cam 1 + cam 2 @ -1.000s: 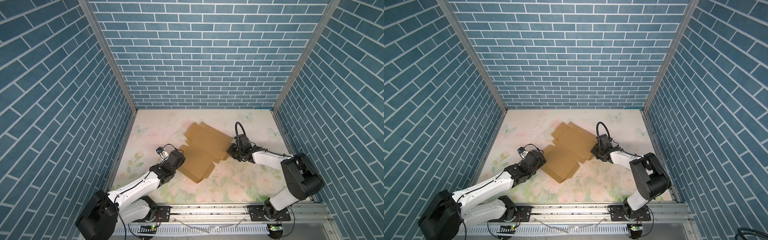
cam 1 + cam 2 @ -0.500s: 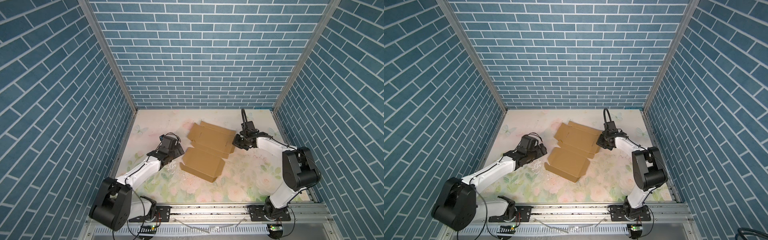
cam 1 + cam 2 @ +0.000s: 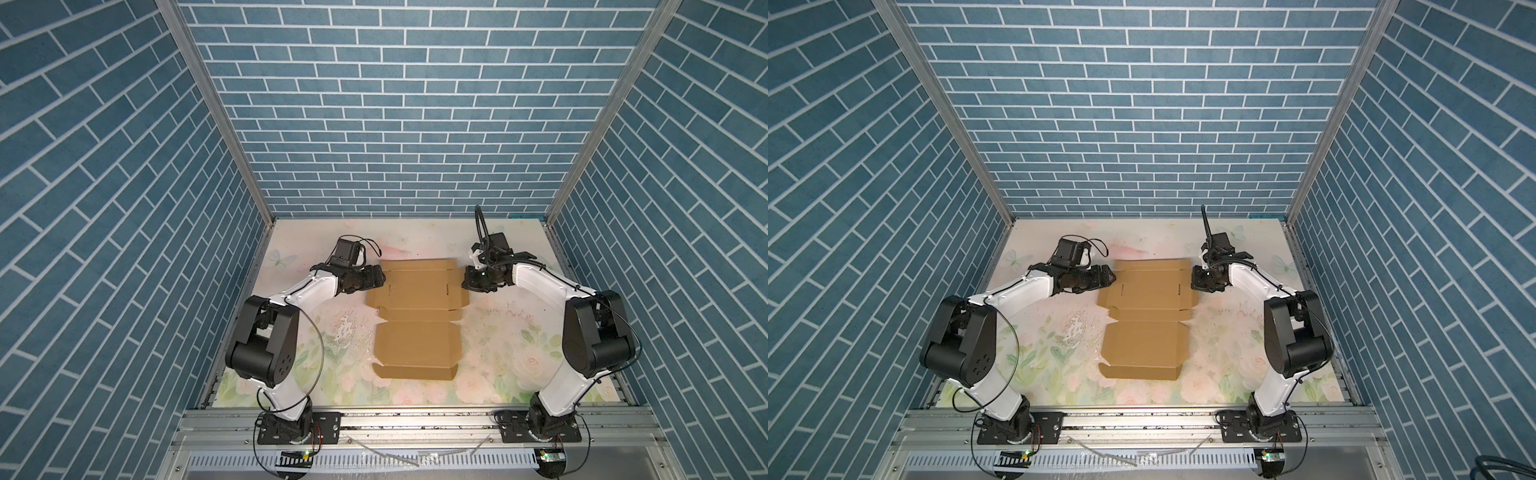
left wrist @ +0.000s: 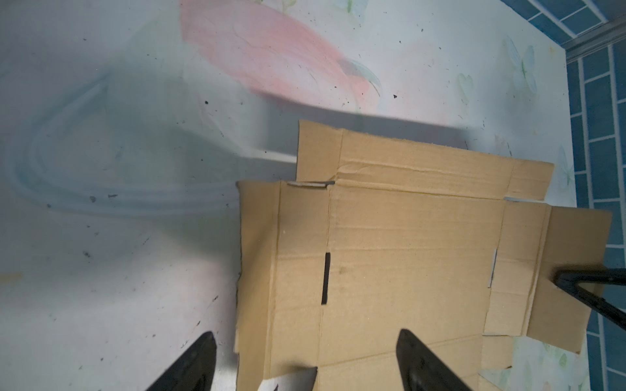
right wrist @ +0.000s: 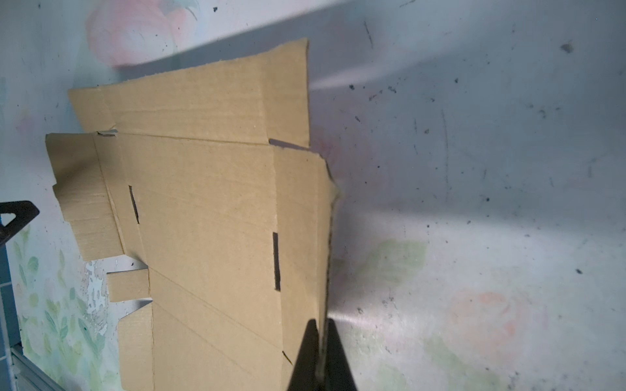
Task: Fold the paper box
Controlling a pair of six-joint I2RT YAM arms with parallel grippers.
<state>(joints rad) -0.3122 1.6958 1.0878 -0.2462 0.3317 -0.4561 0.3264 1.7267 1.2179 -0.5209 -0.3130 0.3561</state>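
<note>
Broadly, the floral bench filled the lower middle of both top views. The box lay on it at centre frame as a mostly flat brown sheet, its long axis running down toward the lower edge. Its lowest strip looked turned up a little along a crease. The rest was still mostly unfolded, so I judged the folding barely begun.

The left end effector sat at the sheet's upper left edge and the right end effector at its upper right edge. In the left wrist view, the left end effector showed at the bottom of the frame with its jaws well apart. They straddled the side flap's edge without pinching it. In the right wrist view, the right end effector at bottom centre had its jaws together, clamped on the box's side flap. That flap stood edge-on, lifted off the bench.

I judged three risks from here:
- With only one side gripped, a pull by the right arm could drag or spin the light sheet instead of bending it at the crease.
- The thin pinch near the flap's rim could slip off or tear the cardboard.
- If the left jaws closed too far in, near the slot, they might crease the panel off its score line.
</note>
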